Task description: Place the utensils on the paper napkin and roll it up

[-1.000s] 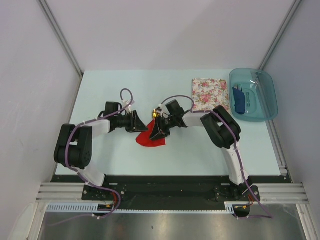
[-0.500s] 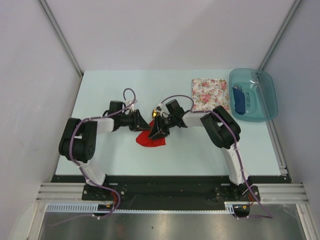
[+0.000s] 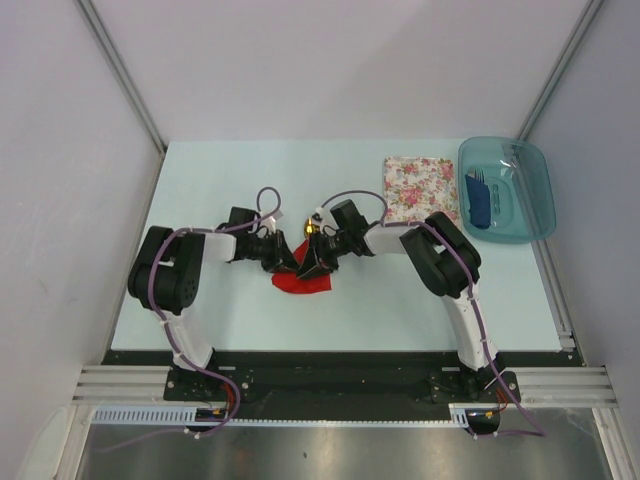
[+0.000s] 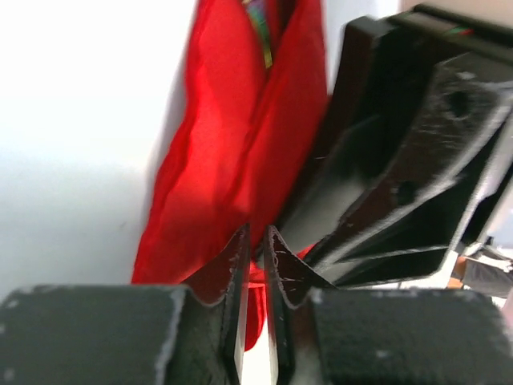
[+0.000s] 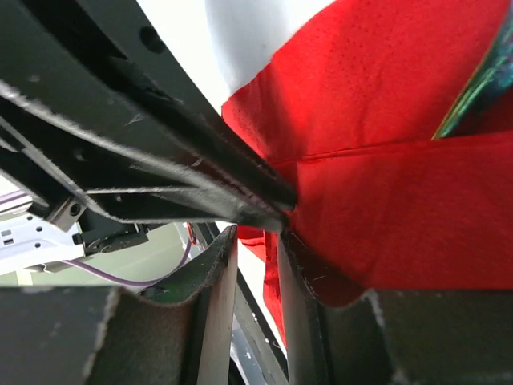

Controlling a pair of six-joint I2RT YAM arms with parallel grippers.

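While both arms reach inward over it, the pale mint rectangular tabletop (image 3: 220,180) carries all items. The white-and-black left arm (image 3: 165,275) and white-and-black right arm (image 3: 445,255) converge at table ctr, wrists low.

A translucent teal plastic tub (image 3: 530,205) sits at the far right w/ a dark blue folded napkin and a fork inside. A white square napkin with pink floral print (image 3: 421,188) lies flat just beside the tub, on its left.

The bright red thin paper napkin (image 3: 300,283) lies at ctr btwn the two grippers, bunched and folded, not flat, and partly hidden under both.

On the left gripper (image 4: 258,239), fingers are closed to a thin slit w/ red paper in the slit — pinching a fold of the napkin. On the right gripper (image 5: 255,234), fingers are narrowly apart, tips at the napkin's edge and hard up against the left gripper's tips. Whether paper is actually clamped there: cannot tell.

A slim iridescent green-gold utensil (image 5: 478,80) shows as a strip inside the napkin's fold, partly wrapped; type not discernible. A small shiny gold spoon head (image 3: 311,228) pokes out at the napkin's far end — beside the right wrist.
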